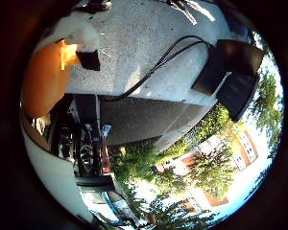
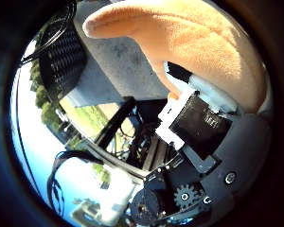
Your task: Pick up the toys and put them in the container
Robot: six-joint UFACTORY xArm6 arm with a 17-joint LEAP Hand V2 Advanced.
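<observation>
An orange plush toy point(image 2: 194, 38) fills much of the right thumb side palm view, close to the palm. My hand point(image 2: 194, 118) has a white and black finger curled against the toy's side. In the right little finger side palm view the same toy point(image 1: 43, 81) shows at the edge, with a fingertip point(image 1: 84, 50) pressed on it. The toy is held above the grey table top point(image 1: 149, 43).
A black boxy object point(image 1: 230, 72) sits at the table's edge. Black table legs and a frame point(image 2: 118, 137) show below the table top point(image 2: 109, 71). Trees and a brick building point(image 1: 235, 149) lie beyond.
</observation>
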